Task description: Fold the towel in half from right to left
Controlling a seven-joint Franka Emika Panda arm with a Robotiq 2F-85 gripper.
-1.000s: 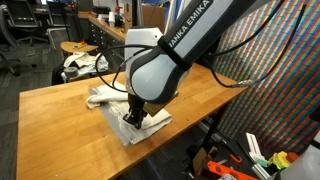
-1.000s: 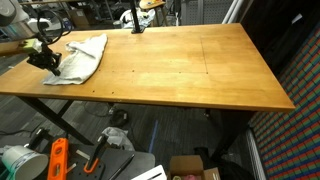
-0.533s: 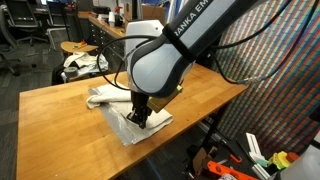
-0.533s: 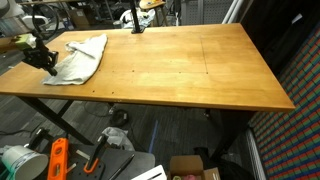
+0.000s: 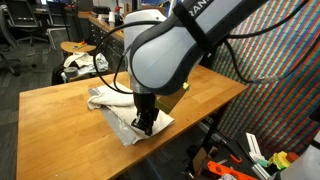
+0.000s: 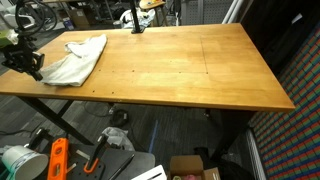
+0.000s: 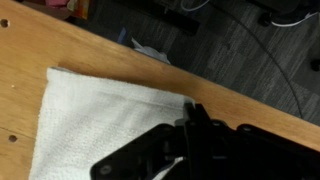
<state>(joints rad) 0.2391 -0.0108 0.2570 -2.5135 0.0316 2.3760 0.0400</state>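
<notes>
Over the wooden table in an exterior view, the gripper hangs at an edge of the white towel. In an exterior view the gripper has drifted clear of the white towel, which lies unlifted: the grasp was likely missed. In the wrist view the white towel lies flat; the fingers are not spread.

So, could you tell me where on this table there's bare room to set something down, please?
Most of the table is bare wood: everything from the towel across to the far end, edge to edge. The only crowded spot is the towel's end, where the claw hangs at the towel's edge by the table corner.
</notes>
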